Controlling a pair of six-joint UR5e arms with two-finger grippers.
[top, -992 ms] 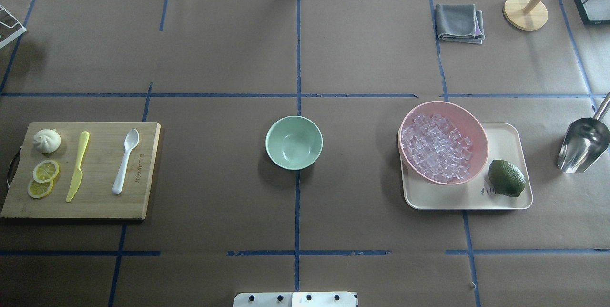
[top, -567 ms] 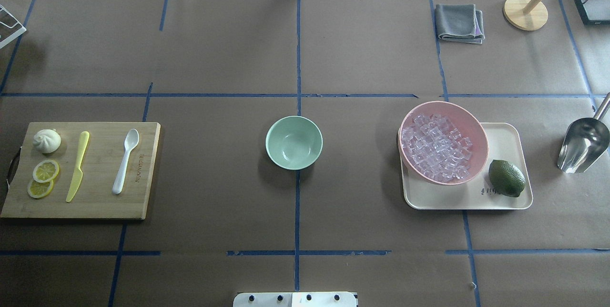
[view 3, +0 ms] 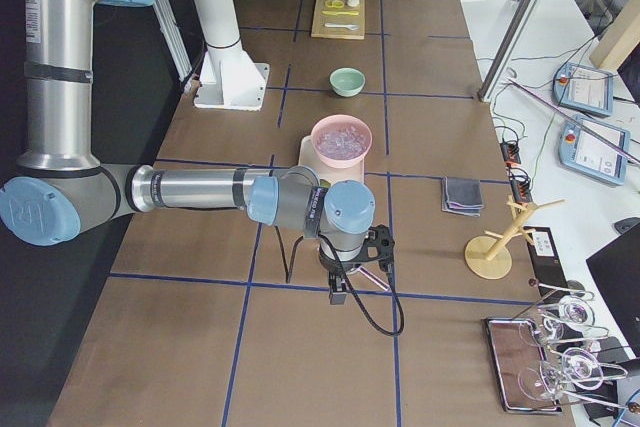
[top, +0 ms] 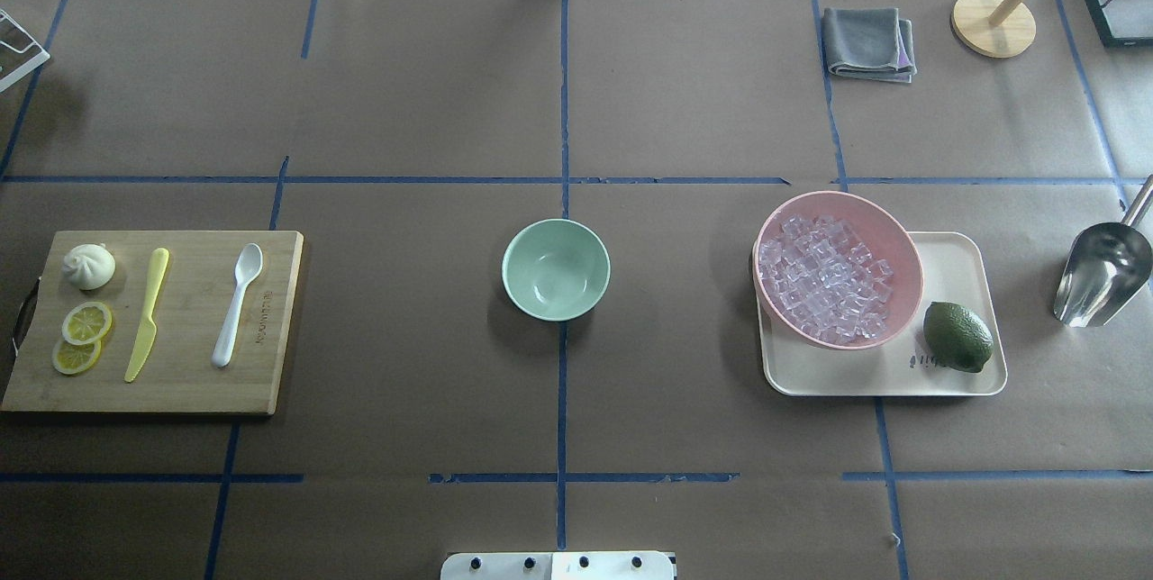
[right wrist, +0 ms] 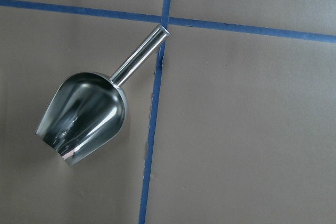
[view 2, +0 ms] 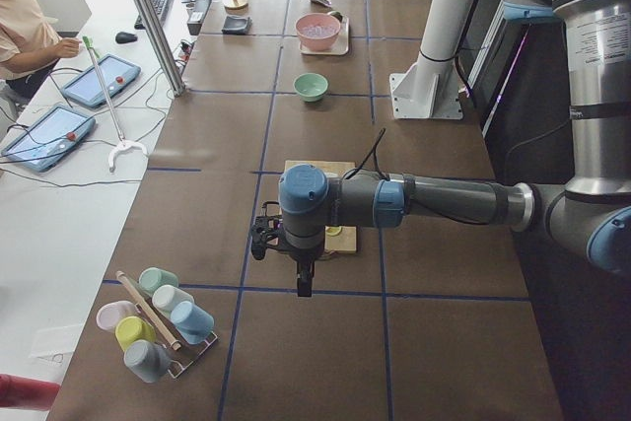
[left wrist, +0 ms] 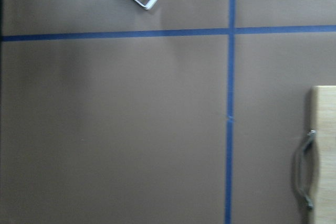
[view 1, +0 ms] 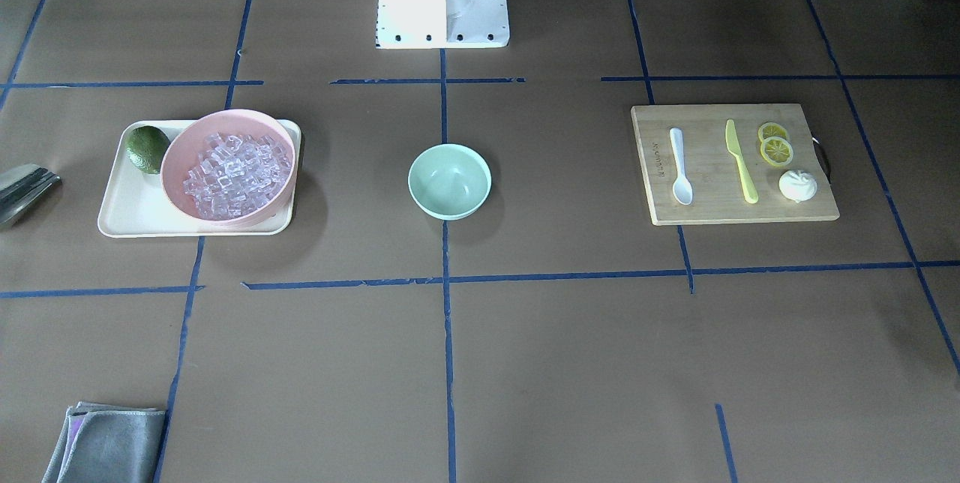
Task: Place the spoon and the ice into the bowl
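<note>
Lying apart from left claw [view 2: 259, 241], spoon [top: 237, 303]

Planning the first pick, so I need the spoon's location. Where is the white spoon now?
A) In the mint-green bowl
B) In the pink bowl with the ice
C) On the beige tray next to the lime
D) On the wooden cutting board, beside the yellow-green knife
D: the spoon lies flat on the cutting board next to the knife, and the mint-green bowl is empty.
</note>
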